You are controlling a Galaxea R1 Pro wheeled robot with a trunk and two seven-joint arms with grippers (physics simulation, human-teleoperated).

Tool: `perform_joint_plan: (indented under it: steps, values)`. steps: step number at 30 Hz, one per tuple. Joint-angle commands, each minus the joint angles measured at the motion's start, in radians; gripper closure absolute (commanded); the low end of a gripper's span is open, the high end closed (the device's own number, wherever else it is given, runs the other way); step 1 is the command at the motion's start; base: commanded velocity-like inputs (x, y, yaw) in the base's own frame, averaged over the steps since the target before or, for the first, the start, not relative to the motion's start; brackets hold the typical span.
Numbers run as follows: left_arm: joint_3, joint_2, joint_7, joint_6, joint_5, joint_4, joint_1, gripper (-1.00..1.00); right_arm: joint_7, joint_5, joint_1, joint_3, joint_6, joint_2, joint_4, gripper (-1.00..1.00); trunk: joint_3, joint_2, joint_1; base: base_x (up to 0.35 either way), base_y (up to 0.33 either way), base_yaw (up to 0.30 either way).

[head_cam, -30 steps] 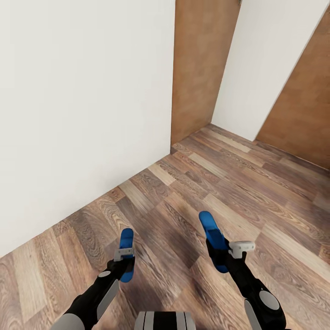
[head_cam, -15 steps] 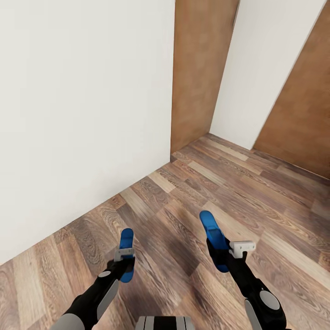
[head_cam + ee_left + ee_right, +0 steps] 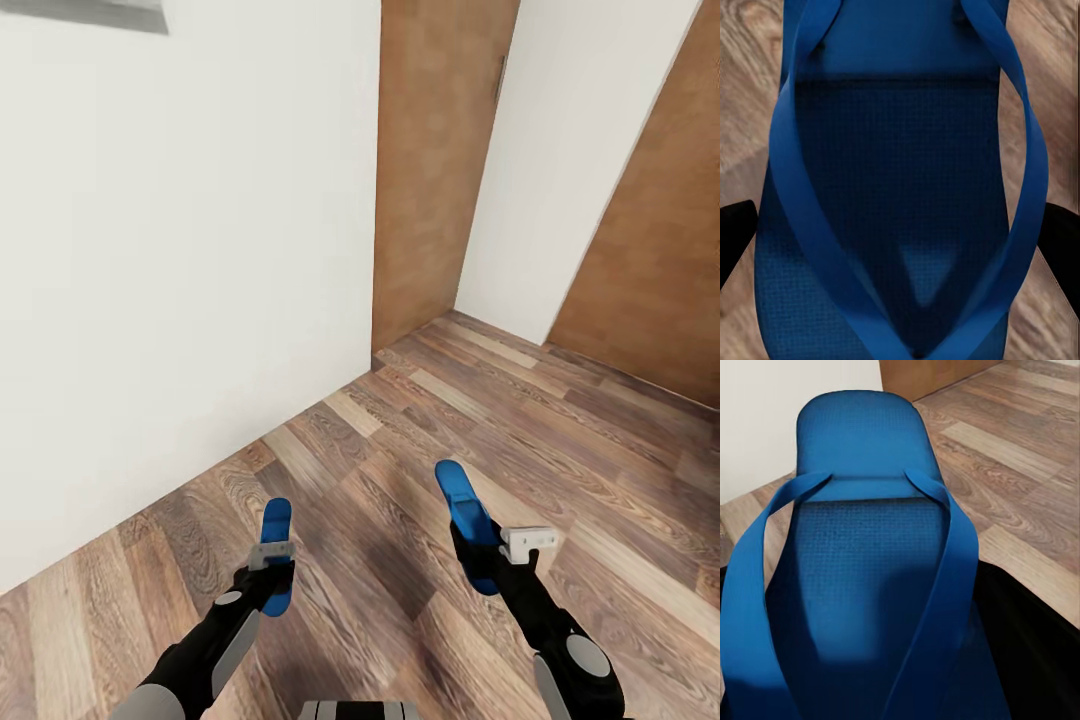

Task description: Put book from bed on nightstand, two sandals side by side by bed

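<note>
Left tool (image 3: pixel 272 572) gripping sandal (image 3: pixel 275 548), right tool (image 3: pixel 490 558) gripping other sandal (image 3: pixel 466 520), arms forward

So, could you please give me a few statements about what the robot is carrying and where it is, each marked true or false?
1. Each end effector holds a blue sandal. True: the left end effector grips one sandal and the right end effector grips the other sandal.
2. The sandals lie on the floor. False: both are held above the wood floor.
3. A white wall stands at the robot's left. True.
4. A bed stands straight ahead. False: ahead are brown wood panels and a white wall section.
5. The right sandal's straps are visible in the right wrist view. True.
</note>
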Motion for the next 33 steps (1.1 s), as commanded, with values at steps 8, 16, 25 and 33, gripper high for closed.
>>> perform_joint_plan:
  steps: [8,16,25,33]
  values:
    - [-0.006,0.000,0.009,0.004,0.011,-0.002,0.000,1.00,0.002,-0.008,0.000,-0.004,0.004,-0.005,0.007,1.00,0.030,0.002,-0.004,0.000,0.000,0.000]
    - [-0.006,-0.001,0.008,0.004,0.010,-0.002,0.000,1.00,0.005,-0.009,0.004,-0.064,0.003,-0.004,0.009,1.00,0.061,0.003,-0.007,0.000,0.000,0.000]
    - [-0.006,0.000,0.009,0.004,0.010,-0.002,0.000,1.00,0.001,-0.010,0.007,-0.095,0.004,0.000,0.017,1.00,0.096,0.006,-0.011,0.000,0.000,0.000]
    - [-0.006,0.000,0.009,0.004,0.010,-0.001,0.000,1.00,0.003,-0.012,0.007,-0.104,0.004,0.004,0.019,1.00,0.127,0.007,-0.015,0.000,0.000,0.000]
